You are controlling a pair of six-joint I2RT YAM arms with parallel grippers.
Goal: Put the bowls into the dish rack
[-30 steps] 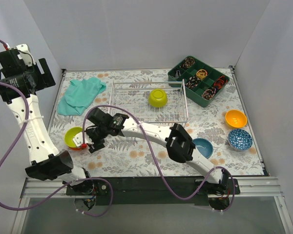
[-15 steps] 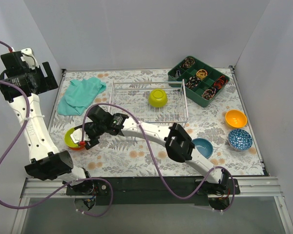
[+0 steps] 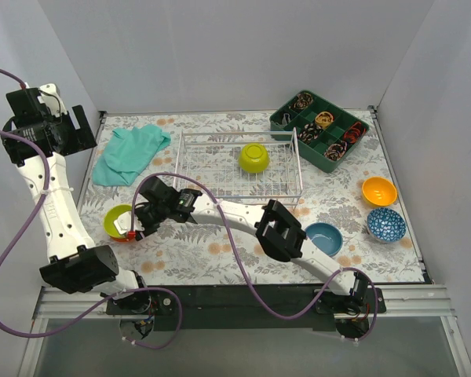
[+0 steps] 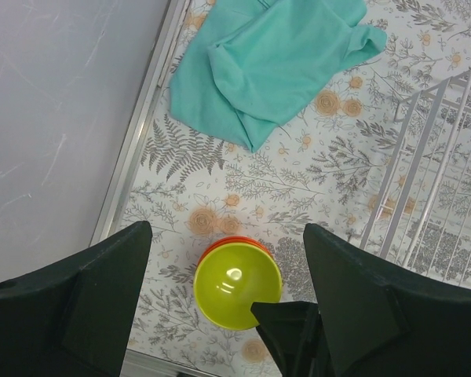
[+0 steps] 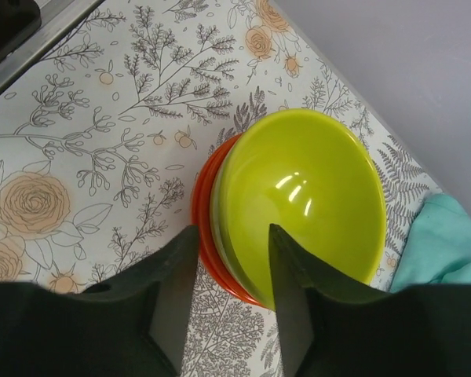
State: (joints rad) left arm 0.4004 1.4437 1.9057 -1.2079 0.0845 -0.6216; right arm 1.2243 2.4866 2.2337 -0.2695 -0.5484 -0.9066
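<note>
Two-arm workcell, seen from above and from both wrists. The right arm is stretching across the floral table point(image 3: 204, 259) to its left side, where a lime-green bowl point(image 5: 306, 196) is sitting nested inside a red-orange bowl point(image 5: 202, 220). The right gripper point(image 5: 231, 228) is straddling the near rim of this stack: one finger is lying outside the red-orange bowl and the other is lying over the lime-green interior. The jaws are standing partly apart with both walls between them, and it cannot be told whether the pads are pressing on the rim. The left gripper point(image 4: 228, 236) is hanging high by the table's left edge, beside the teal cloth, its jaws spread wide and holding nothing.

The dish rack point(image 3: 204, 161) is standing at the middle of the table's far half, well apart from the stack, and is carrying an inverted lime-green bowl point(image 3: 253, 157) near its centre. A teal cloth point(image 4: 275, 63) is lying crumpled just left of the rack. On the right side, a plain blue bowl point(image 3: 323, 234), a yellow-orange bowl point(image 3: 379, 191) and a patterned blue bowl point(image 3: 386, 225) are resting outside the rack.
</note>
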